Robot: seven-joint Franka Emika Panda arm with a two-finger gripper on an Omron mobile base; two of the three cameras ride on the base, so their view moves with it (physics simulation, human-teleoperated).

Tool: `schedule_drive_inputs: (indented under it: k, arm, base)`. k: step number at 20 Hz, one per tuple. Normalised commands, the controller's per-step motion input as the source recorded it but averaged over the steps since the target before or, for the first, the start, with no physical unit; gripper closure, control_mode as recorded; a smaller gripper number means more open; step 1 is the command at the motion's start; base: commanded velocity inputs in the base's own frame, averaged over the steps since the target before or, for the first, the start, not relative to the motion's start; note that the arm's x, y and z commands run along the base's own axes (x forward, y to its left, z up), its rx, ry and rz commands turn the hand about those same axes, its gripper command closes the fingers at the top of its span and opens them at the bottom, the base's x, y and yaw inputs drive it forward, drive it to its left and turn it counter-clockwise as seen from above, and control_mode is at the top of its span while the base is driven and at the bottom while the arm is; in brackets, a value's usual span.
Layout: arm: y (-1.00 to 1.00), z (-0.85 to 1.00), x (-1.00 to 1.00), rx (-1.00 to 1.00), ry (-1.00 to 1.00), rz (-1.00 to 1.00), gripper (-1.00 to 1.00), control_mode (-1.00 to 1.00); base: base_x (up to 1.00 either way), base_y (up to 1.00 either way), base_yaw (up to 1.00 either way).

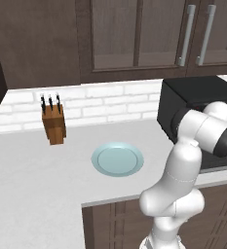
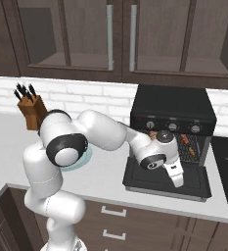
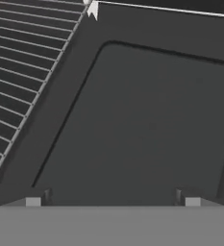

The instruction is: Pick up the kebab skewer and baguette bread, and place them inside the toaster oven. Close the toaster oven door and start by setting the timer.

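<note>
The fingers (image 3: 112, 202) are standing spread wide with nothing between them, their two small tips (image 3: 33, 202) poking up at the bottom of the hand view. Directly ahead of the fingers the toaster oven door (image 3: 147, 125) is lying open and flat, its dark glass window facing them, and off to one side of the tips the wire rack (image 3: 22, 72) is running in pale parallel lines. In the right base view the fingers (image 2: 177, 177) are pointing down just above the lowered toaster oven door (image 2: 149, 182), in front of the toaster oven (image 2: 171, 110), which is sitting on the bench (image 2: 105, 181). Behind and above the fingers, inside the open cavity, the kebab skewer (image 2: 186, 140) is showing as reddish chunks on the rack, and a small brownish piece (image 2: 151, 133), possibly the baguette bread, is peeking past the wrist, though I cannot tell for certain. Well away from the fingers, a pale blue plate (image 1: 117, 159) is resting on the bench, and a wooden knife block (image 1: 53, 124) is standing beyond it near the brick wall (image 1: 110, 99).
</note>
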Motion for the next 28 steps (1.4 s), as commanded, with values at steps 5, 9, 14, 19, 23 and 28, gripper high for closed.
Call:
schedule_drive_inputs:
  k: [5,9,14,19,23,28]
  arm:
    - [0.48,-0.37,0.39,0.05,-0.07,0.0,-1.0,-1.0]
    - [0.4,-0.28,0.41,0.05,-0.08,0.0,-1.0,-1.0]
    - [0.42,-0.19,0.5,0.03,-0.07,0.0,-1.0,-1.0]
    - [0.48,-0.23,0.45,0.0,-0.08,0.0,-1.0,-1.0]
    - [0.49,-0.33,0.47,0.0,-0.09,0.0,-1.0,-1.0]
    - [0.47,-0.36,0.55,0.0,-0.09,0.0,-1.0,-1.0]
  base:
    - [0.0,0.0,0.0]
    - [0.0,0.0,0.0]
    - [0.0,0.0,0.0]
    - [0.0,0.0,0.0]
    - [0.0,0.0,0.0]
    - [0.0,0.0,0.0]
